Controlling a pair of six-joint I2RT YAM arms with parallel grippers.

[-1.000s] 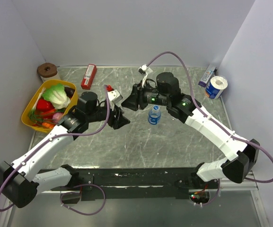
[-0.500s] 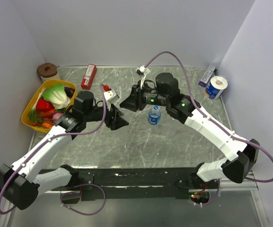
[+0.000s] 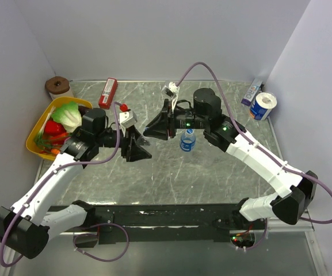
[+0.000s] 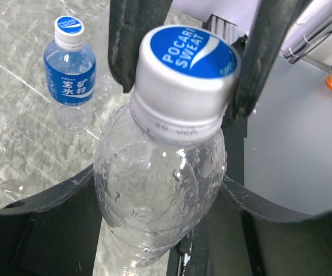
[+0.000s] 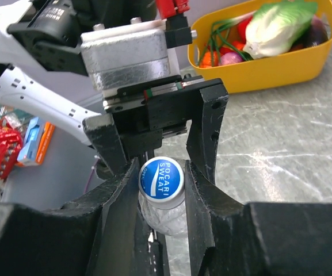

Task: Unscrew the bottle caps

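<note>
- Clear bottle (image 4: 157, 190): the left gripper (image 4: 157, 198) is clamping its body, holding it off the surface (image 3: 212, 172) between the two arms.
- Its blue-and-white cap (image 4: 189, 69): sitting on the neck. The right gripper (image 5: 161, 181) is pinching it from both sides, fingers (image 4: 132, 46) pressing the white rim.
- Second bottle (image 3: 187, 140): blue-labelled and capped, standing upright on the surface just beside the right gripper.
- Yellow basket (image 3: 34, 148) of toy vegetables: sitting at the left edge.
- Red box (image 3: 107, 92) and toilet roll (image 3: 263, 106): lying near the far edge.
</note>
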